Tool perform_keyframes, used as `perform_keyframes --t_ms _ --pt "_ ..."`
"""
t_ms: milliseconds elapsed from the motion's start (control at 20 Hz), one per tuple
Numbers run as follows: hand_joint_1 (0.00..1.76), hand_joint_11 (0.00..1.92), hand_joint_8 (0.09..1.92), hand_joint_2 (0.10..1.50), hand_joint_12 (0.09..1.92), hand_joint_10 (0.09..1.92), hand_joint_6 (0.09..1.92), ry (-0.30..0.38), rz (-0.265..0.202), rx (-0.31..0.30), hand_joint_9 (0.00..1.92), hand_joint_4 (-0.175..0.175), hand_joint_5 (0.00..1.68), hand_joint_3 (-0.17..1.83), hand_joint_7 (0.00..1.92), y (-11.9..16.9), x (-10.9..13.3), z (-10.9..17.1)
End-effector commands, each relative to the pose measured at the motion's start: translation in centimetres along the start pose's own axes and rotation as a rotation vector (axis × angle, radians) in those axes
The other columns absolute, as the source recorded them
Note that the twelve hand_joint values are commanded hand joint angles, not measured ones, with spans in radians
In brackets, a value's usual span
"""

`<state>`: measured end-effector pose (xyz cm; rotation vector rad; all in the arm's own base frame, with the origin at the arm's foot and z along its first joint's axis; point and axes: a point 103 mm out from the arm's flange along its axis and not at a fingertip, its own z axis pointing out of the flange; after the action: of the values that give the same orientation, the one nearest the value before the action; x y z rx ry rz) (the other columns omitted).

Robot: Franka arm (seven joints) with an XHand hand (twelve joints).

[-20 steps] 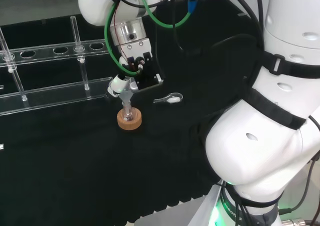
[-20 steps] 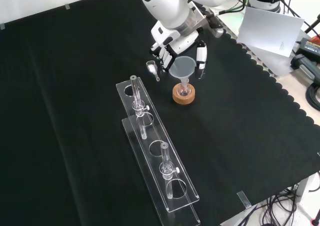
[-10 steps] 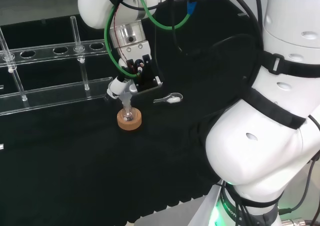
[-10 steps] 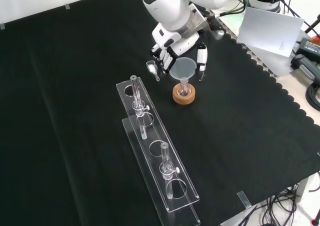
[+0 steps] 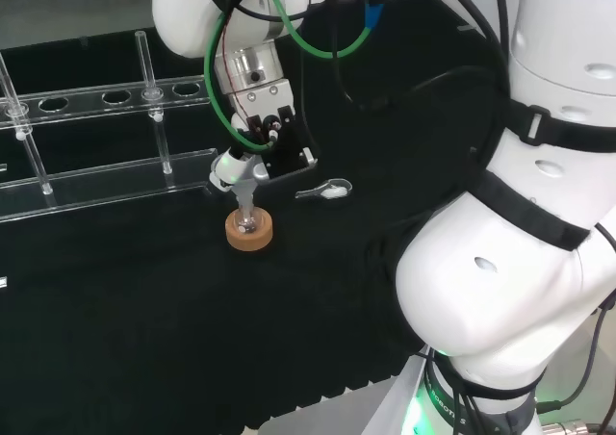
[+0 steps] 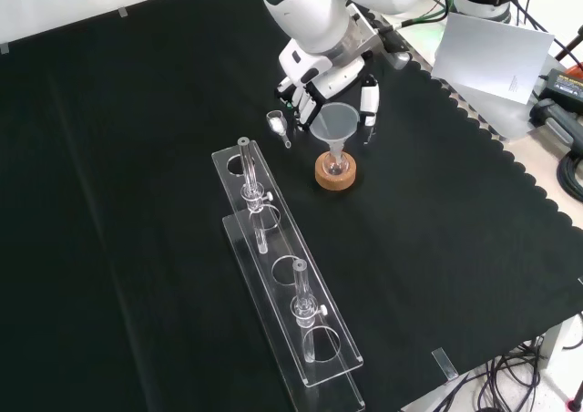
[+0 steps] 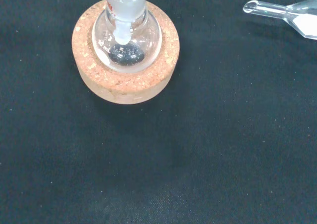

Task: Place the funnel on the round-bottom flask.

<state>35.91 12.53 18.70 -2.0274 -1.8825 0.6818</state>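
Cork is what marks the spot for us: the cork ring (image 6: 335,171) sits on the black cloth (image 6: 137,157) and cradles the small round-bottom flask (image 7: 127,43), whose bulb we see nested inside it in the wrist view, with a dark patch at its bottom. In the front view the clear funnel (image 6: 335,123) stands directly above the flask, its wide mouth up and its stem pointing down into the neck; in the wrist view a pale stem tip hangs inside the bulb, so we judge the funnel to be seated, or very nearly so. The hand (image 6: 314,84) hovers just behind and above the funnel in the front view, with fingers (image 6: 368,98) reaching down on either side of the rim. Whether they are pinching the rim or have parted from it we cannot tell; the glass is clear and the gap too fine to read. We take the step in hand to be the last one, setting down and letting go. Our next move calls for the fingers to spread away from the rim without nudging it, then a straight lift clear, since a sideways drag could tip the funnel or roll the flask off its ring. A small glass scoop (image 6: 276,123) lies just beside the hand, and the clear two-tier tube rack stands nearer the front camera, well apart from the work.
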Motion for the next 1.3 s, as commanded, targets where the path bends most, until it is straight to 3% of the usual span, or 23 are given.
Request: perform_keyframes --t_ms 50,800,1000,1300 --pt "0.68 0.0 0.43 0.85 1.45 0.5 0.15 -0.008 0.011 0.0 0.62 0.0 0.69 0.12 1.0 0.0 0.7 -0.2" --pt "0.67 0.0 0.42 0.85 1.45 0.5 0.15 0.008 0.013 0.015 0.62 -0.002 0.66 0.13 0.99 -0.2 -0.3 -0.1" --pt "0.62 0.0 0.36 0.83 1.43 0.5 0.09 0.001 -0.002 0.019 0.58 -0.016 0.49 0.14 0.8 -0.2 -0.4 0.5" --pt "0.55 0.0 0.36 0.8 1.39 0.56 0.09 -0.003 -0.011 0.021 0.49 -0.026 0.36 0.14 0.62 -0.2 -0.1 0.5"
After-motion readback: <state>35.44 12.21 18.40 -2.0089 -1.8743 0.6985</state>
